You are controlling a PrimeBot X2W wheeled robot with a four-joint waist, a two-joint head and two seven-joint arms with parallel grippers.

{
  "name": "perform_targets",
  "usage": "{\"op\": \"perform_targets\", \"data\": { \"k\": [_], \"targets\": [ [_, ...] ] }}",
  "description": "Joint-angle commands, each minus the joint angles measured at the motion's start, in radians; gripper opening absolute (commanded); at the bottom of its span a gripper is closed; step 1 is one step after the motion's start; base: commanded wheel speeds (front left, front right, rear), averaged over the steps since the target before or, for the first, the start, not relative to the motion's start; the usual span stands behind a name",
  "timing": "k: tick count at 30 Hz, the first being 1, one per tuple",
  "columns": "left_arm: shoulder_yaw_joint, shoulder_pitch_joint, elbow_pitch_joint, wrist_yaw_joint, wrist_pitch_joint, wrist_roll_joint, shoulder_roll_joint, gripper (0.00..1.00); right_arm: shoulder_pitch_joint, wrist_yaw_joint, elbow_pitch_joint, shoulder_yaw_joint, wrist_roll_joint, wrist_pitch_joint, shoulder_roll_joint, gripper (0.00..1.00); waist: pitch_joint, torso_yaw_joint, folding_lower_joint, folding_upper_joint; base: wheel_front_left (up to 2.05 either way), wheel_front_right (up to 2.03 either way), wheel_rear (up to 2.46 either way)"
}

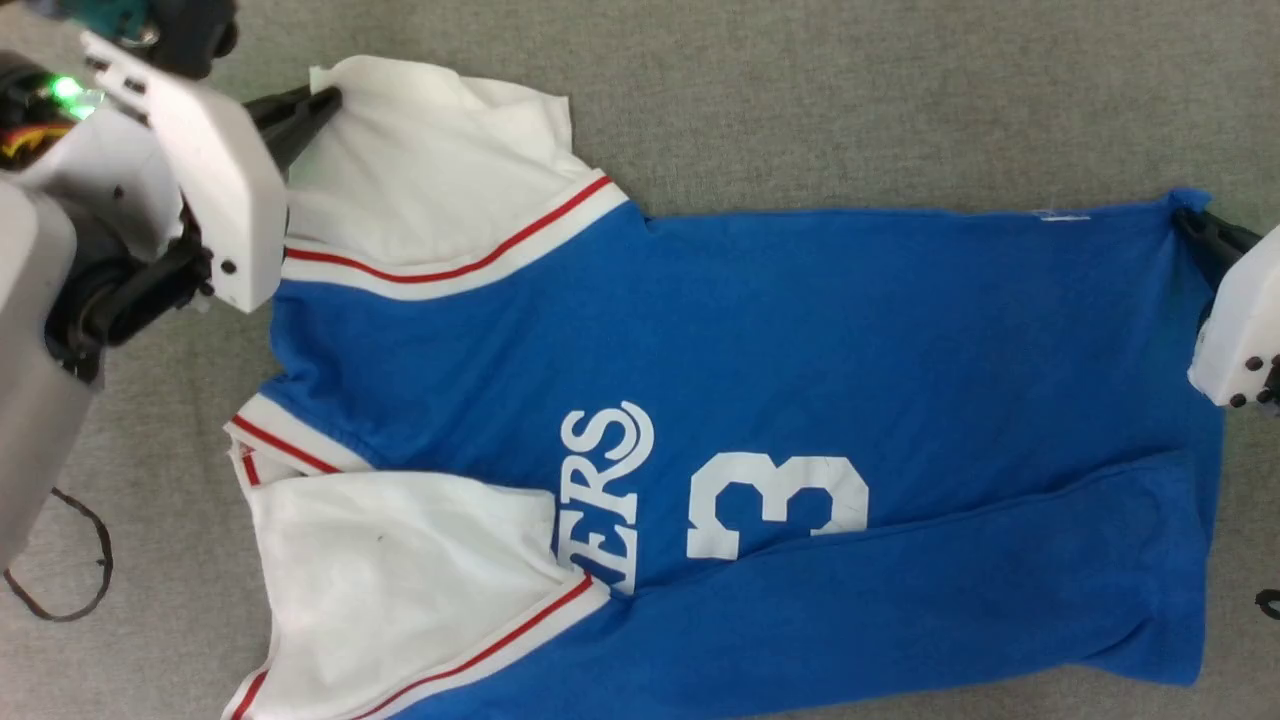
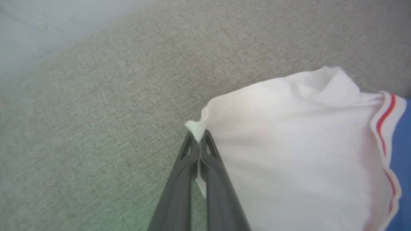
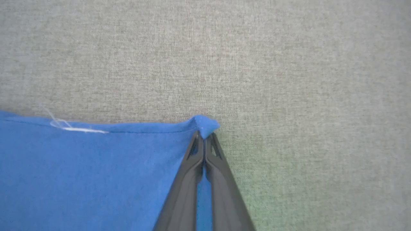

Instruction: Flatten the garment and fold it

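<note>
At the garment's [image 1: 800,330] far corners, left end effector [image 2: 199,141] pinches sleeve [image 2: 289,134], right end effector [image 3: 204,136] seemingly hem [image 3: 144,131].

Royal-blue garment [image 1: 800,330] with white sleeves, thin red stripes, white "ERS" and 3, against heathered grey surface [image 1: 900,100]

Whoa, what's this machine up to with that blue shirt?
A two-armed robot is folding a blue jersey shirt on a grey cloth surface. Its left claw is pinched shut on the tip of one white sleeve. Its right claw is pinched on a corner of the blue hem. The shirt's near side is already folded over the front, and the long line across it is that fold's edge.
</note>
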Motion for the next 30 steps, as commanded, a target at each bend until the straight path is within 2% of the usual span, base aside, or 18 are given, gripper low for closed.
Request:
{"op": "perform_targets", "data": {
  "k": [1,5,11,17,30],
  "targets": [
    [0.008,0.028,0.014,0.002,-0.039,0.000,0.000,0.00,-0.009,-0.001,0.013,0.009,0.004,-0.024,-0.002,0.00,-0.025,0.004,-0.0003,0.0000,0.00,0.00,0.00],
    [0.037,0.065,0.008,0.003,-0.135,-0.019,-0.003,0.00,0.003,-0.001,0.021,0.015,0.019,-0.083,-0.011,0.00,-0.070,0.012,-0.0003,0.0000,0.00,0.00,0.00],
    [0.073,0.145,-0.034,0.009,-0.205,-0.073,0.008,0.00,0.046,-0.001,0.020,0.011,0.040,-0.136,-0.025,0.00,-0.134,0.029,-0.0003,0.0000,0.00,0.00,0.00],
    [0.122,0.297,-0.147,0.051,-0.281,-0.131,0.061,0.00,0.135,-0.001,0.008,-0.007,0.079,-0.174,-0.028,0.00,-0.228,0.045,-0.0003,0.0000,0.00,0.00,0.00],
    [0.150,0.598,-0.390,0.157,-0.349,-0.219,0.136,0.00,0.322,-0.001,-0.045,-0.021,0.160,-0.208,-0.026,0.00,-0.352,0.063,-0.0003,0.0000,0.00,0.00,0.00]
  ]
}}
